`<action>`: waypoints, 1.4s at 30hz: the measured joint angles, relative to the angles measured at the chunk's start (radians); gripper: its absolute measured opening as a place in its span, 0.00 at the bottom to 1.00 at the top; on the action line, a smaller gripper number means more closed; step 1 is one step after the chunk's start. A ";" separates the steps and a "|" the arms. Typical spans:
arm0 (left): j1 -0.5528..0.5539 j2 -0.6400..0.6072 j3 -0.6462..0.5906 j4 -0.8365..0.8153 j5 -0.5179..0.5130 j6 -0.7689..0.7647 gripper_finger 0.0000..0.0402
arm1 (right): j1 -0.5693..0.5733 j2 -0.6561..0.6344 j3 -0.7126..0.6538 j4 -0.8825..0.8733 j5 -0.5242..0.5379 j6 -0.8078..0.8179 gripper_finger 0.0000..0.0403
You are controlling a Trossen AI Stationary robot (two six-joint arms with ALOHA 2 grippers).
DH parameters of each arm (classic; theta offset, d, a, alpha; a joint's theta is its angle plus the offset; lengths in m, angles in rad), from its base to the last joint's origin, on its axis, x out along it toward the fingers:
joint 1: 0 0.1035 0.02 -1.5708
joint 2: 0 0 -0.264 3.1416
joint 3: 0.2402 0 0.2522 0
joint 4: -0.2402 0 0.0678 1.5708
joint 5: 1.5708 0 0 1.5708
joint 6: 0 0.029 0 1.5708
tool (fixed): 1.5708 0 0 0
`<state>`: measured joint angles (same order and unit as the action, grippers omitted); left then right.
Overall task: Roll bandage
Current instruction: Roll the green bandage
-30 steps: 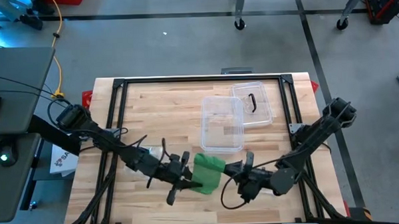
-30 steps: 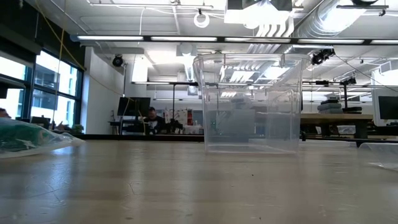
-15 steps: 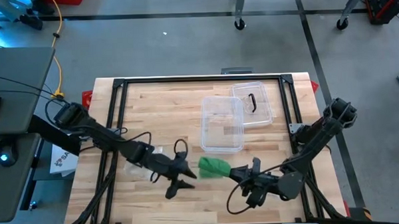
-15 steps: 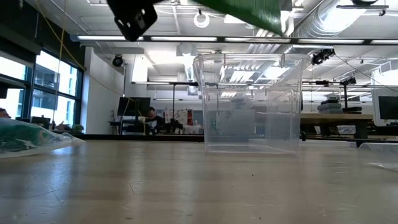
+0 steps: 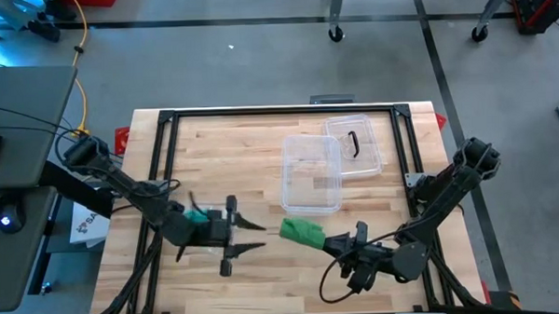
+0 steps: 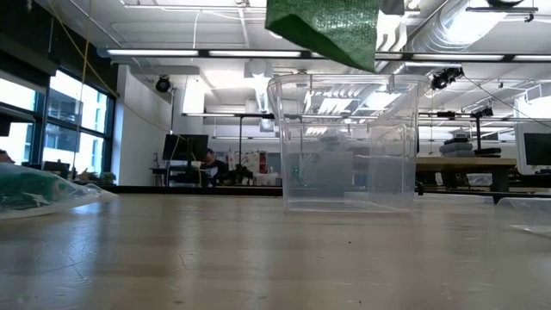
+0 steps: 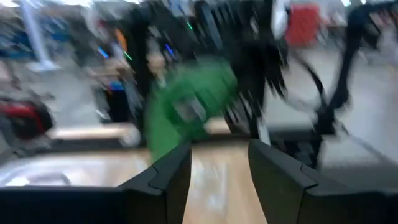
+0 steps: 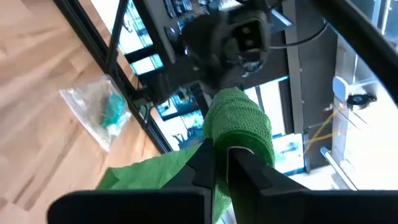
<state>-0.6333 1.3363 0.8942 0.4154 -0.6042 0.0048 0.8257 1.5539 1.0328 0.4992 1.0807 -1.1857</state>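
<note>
— Right, where's the green bandage point(image 5: 303, 233)?

— Up off the table, just in front of the clear box point(image 5: 310, 175), with the right gripper point(image 5: 345, 247) clamped tight on its rolled end.

— And the left gripper point(image 5: 252, 234)?

— Fingers parted, holding nothing, a little way from the bandage on the side away from the right gripper.

— Anything else near the box?

— Its lid point(image 5: 355, 147) lies touching it, on the far side.
</note>
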 joint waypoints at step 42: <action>0.185 0.089 -0.001 0.242 0.306 -0.360 0.36 | -0.057 -0.002 0.000 0.032 -0.133 0.059 0.04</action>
<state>-0.4488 1.4250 0.8936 0.6573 -0.2982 -0.3549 0.7683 1.5524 1.0328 0.5314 0.9480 -1.1263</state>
